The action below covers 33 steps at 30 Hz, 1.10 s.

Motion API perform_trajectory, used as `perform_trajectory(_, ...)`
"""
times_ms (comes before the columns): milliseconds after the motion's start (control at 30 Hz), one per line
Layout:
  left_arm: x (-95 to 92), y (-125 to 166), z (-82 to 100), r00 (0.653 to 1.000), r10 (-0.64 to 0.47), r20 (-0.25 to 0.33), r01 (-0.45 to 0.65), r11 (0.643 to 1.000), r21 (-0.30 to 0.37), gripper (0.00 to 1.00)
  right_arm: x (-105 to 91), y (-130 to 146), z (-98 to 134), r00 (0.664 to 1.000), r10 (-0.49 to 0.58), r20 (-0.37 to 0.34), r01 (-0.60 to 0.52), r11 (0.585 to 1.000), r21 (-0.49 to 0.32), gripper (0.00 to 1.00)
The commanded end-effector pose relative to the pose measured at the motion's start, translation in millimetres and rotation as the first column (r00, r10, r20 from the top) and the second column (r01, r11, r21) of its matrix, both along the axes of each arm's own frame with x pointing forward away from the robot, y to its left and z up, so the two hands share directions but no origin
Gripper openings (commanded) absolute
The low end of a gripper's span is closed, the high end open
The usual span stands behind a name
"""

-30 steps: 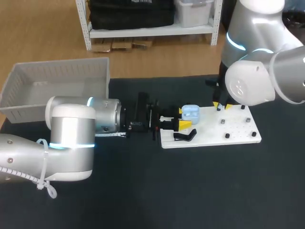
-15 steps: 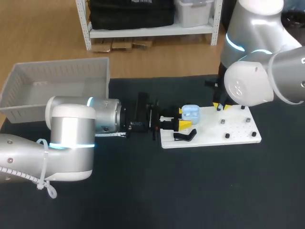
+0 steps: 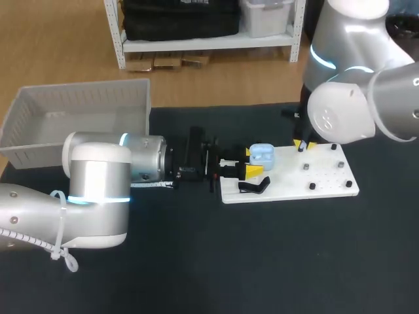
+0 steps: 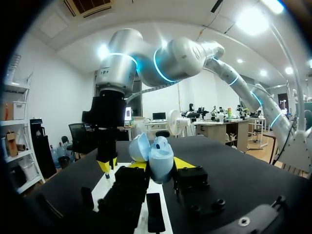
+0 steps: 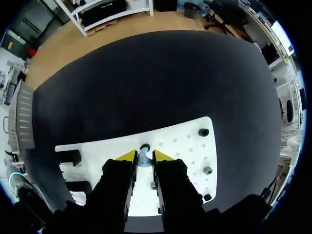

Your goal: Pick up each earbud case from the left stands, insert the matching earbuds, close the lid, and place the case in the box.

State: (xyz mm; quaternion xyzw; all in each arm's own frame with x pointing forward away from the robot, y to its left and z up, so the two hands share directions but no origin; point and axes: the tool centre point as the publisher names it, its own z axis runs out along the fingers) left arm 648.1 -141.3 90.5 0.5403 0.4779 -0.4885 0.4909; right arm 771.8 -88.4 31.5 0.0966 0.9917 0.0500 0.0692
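Observation:
A light blue earbud case (image 3: 260, 155) with its lid up is held at the left end of the white board (image 3: 327, 178) by my left gripper (image 3: 253, 163), which is shut on it. In the left wrist view the case (image 4: 157, 157) sits between the fingers. My right gripper (image 3: 302, 144) points down at the board's far edge. In the right wrist view its yellow tips (image 5: 144, 156) press a small blue-grey earbud (image 5: 144, 155) from both sides. The earbud stands on the board (image 5: 187, 146).
A grey box (image 3: 78, 118) stands at the far left of the dark table. A black stand (image 3: 254, 186) lies on the board near the case. Several small pegs (image 3: 305, 167) dot the board's right half.
The right arm has hardly moved above the board. The left arm and the case have not moved.

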Motion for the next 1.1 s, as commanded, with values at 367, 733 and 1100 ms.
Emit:
perform_trajectory(367,-1.4,0,-1.0,1.0,0.005,0.003,-0.005,1.0,-0.003,0.0,-34.6,-1,85,0.999,0.019,0.039,-0.02,1.0,0.021,0.0)
perform_trajectory(733,-1.4,0,-1.0,1.0,0.005,0.003,-0.005,1.0,-0.003,0.0,-92.7,38,160,0.978,0.205,0.029,-0.206,0.978,0.04,0.0)
perform_trajectory(1100,-1.4,0,-1.0,1.0,0.005,0.003,-0.005,1.0,-0.003,0.0,-138.4,62,164,0.932,0.353,-0.078,-0.349,0.935,0.054,0.0)
